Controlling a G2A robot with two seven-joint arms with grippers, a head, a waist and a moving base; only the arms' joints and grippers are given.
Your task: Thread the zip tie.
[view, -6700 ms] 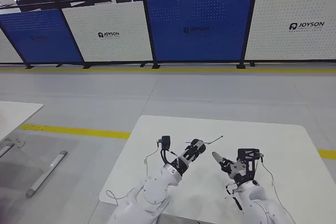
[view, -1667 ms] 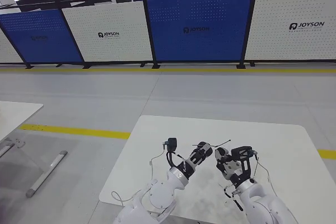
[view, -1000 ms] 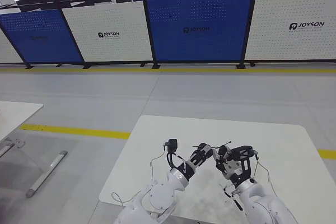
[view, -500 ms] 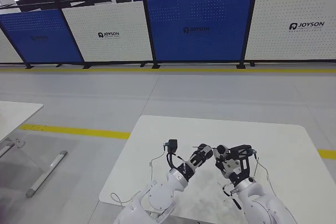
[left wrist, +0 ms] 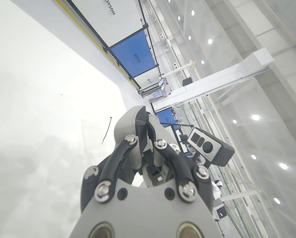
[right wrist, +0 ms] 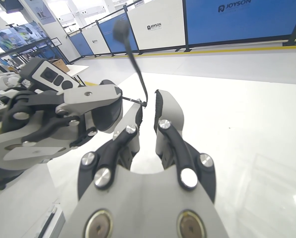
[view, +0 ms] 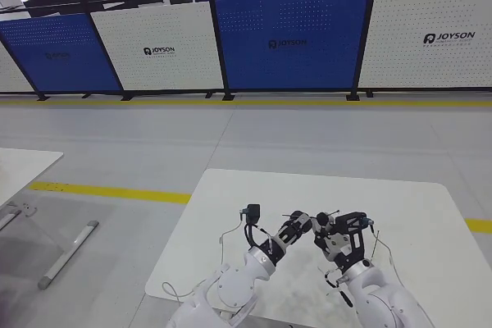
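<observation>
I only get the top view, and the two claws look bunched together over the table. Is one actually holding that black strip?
Observer: Yes. The left gripper is shut on the zip tie, as the right wrist view shows.
Operator: And the other claw?
Observer: The right gripper shows a gap between its pads; the tie bends at its tips.
Operator: Any spares?
Observer: A second zip tie lies flat on the table.

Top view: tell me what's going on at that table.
The left hand is shut on a thin black plastic zip tie, held above the white table. The right hand, fingers apart, sits beside it, the tie bending at one fingertip. Whether it is threaded, I cannot tell. A second black zip tie lies on the table.
</observation>
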